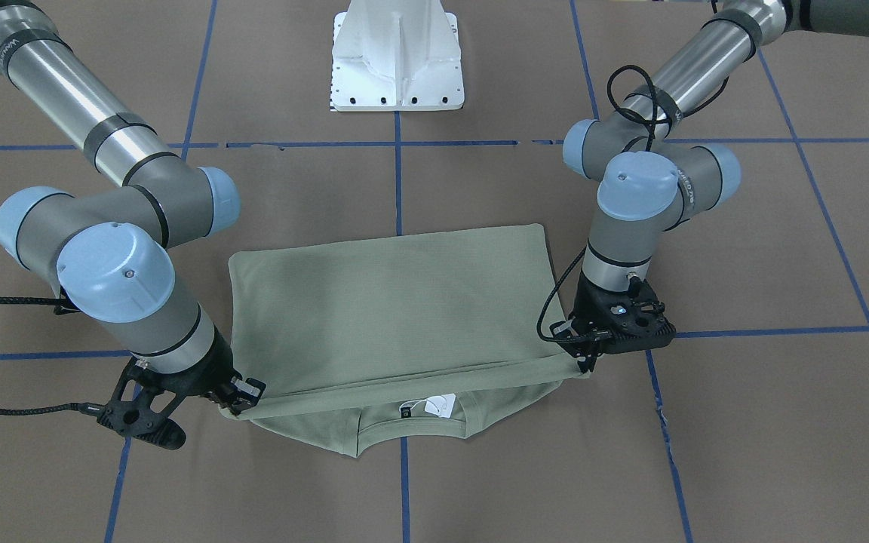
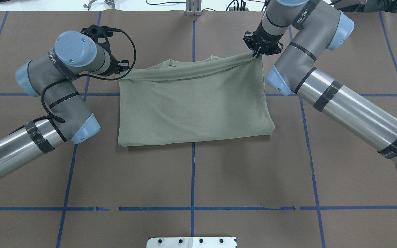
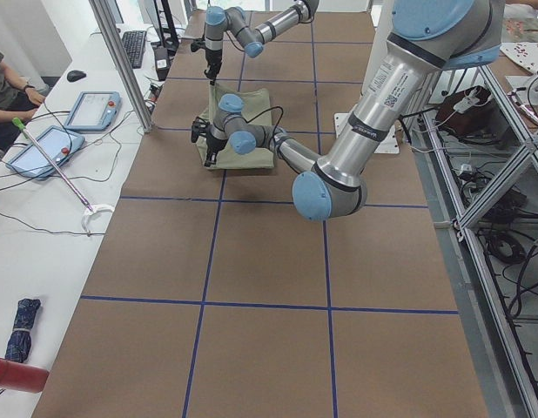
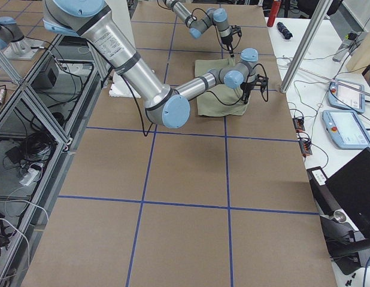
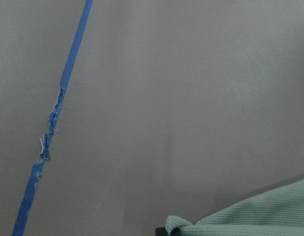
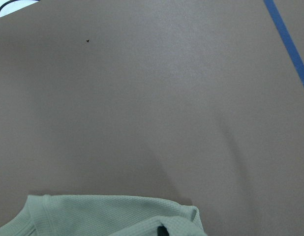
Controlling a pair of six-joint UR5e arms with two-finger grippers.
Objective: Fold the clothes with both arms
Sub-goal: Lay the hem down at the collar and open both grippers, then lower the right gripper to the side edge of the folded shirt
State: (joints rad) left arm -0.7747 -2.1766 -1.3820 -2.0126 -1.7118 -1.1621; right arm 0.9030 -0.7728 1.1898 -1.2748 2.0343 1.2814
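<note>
Overhead exterior view: green shirt (image 2: pixel 191 103) lies folded mid-worktop (image 2: pixel 191 172), its taut far edge pinched at either end by the closed left gripper (image 2: pixel 125 69) and right gripper (image 2: pixel 257 54); best lowered level, together, without slack.

One green shirt (image 2: pixel 191 103); two arms, the left arm (image 2: pixel 60 100) and the right arm (image 2: pixel 350 106); one white base (image 1: pixel 397 60); two tablets (image 3: pixel 90 109).

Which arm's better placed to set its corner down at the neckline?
Right, narrowly. Overhead, the right hand has its shirt corner level with the collar; the left hand pinches its corner short of that line.
</note>
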